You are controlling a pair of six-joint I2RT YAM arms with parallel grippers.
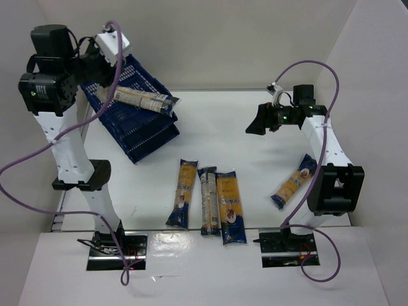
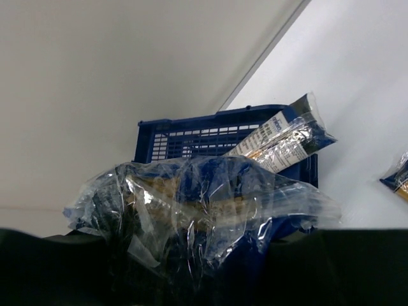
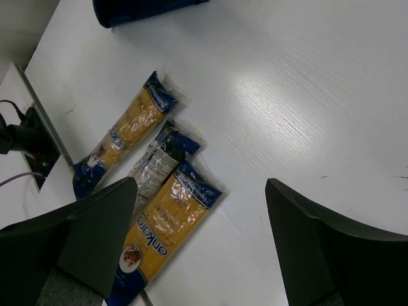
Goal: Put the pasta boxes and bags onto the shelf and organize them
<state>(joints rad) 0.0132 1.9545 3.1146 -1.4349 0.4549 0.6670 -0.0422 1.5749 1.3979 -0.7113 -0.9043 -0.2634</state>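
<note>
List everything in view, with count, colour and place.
held packet: one, pale, clear-wrapped, dark blue end; in the left gripper, over the crates.
middle packets: three, yellow-orange with blue ends, centre one paler; side by side at the middle of the table's front edge.
right packet: one, yellow-orange; beside the right arm.
crate stack: one, dark blue lattice; far left.
table: one, white.
cables: purple, one on each arm.
left gripper: shut on the held packet.
right gripper: open, empty.

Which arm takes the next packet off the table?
Right. The right gripper is open and empty, with three packets in plain sight of its wrist camera. The left gripper is up at the crates, jaws shut on a packet.
</note>
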